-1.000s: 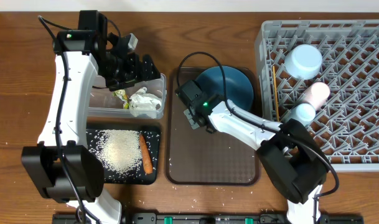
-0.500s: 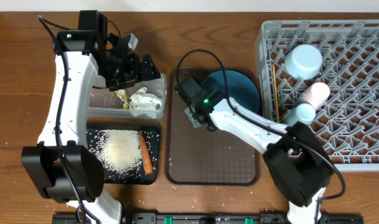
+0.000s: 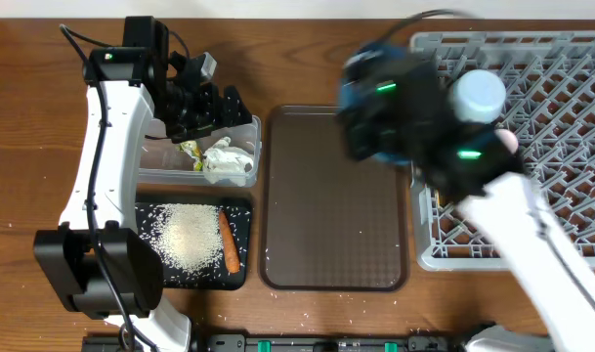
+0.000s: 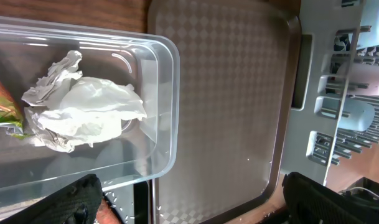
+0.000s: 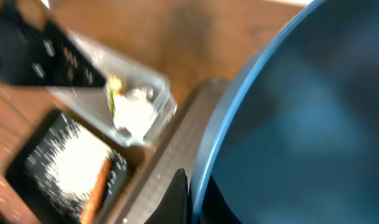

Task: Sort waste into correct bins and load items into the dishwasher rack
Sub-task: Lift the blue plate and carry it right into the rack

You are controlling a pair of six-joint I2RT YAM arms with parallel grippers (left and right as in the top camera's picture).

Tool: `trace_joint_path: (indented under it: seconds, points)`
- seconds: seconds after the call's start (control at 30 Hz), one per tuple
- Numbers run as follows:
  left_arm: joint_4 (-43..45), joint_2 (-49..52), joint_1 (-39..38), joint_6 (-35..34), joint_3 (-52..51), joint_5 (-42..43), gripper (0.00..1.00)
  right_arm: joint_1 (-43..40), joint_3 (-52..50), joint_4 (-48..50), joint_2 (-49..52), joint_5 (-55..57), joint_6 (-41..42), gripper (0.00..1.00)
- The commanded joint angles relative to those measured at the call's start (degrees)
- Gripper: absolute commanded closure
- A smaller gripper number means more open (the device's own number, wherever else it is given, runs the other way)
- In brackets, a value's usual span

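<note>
Dark blue round plate (image 5: 301, 124), glossy, paler rim, motion-blurred, clamped in right pincer (image 5: 188, 198), left pincer (image 4: 198, 208) spread wide over clear tub (image 4: 167, 93) holding crumpled white paper (image 4: 83, 115)

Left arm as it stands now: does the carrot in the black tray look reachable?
Probably yes. The carrot lies uncovered in the black tray, close to the open left gripper, and the right gripper holds the dark blue plate clear, near the rack.

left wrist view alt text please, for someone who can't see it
A clear plastic tub holds crumpled white paper and a green-yellow wrapper at the frame's edge. Beside it lies a brown tray, then the grey rack.
</note>
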Motion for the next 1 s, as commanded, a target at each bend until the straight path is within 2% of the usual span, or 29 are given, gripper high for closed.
trace_joint_path:
  seconds: [0.0, 0.3, 0.5, 0.63, 0.97]
  points:
    - [-0.2, 0.3, 0.1, 0.0, -0.3, -0.5, 0.05, -8.8, 0.8, -0.7, -3.5, -13.2, -0.8, 0.99]
    - [-0.2, 0.3, 0.1, 0.0, -0.3, -0.5, 0.05, -42.4, 0.8, -0.2, -3.3, -50.3, -7.6, 0.99]
    - [-0.2, 0.3, 0.1, 0.0, -0.3, -0.5, 0.05, -58.7, 0.7, 5.1, 2.6, -69.7, -9.6, 0.99]
    - [-0.2, 0.3, 0.1, -0.1, -0.3, -0.5, 0.05, -64.0, 0.7, 9.0, 7.8, -77.3, -10.3, 0.99]
    - [-0.2, 0.3, 0.1, -0.1, -0.3, -0.5, 0.05, -65.8, 0.7, 13.5, 21.3, -77.3, -11.8, 0.99]
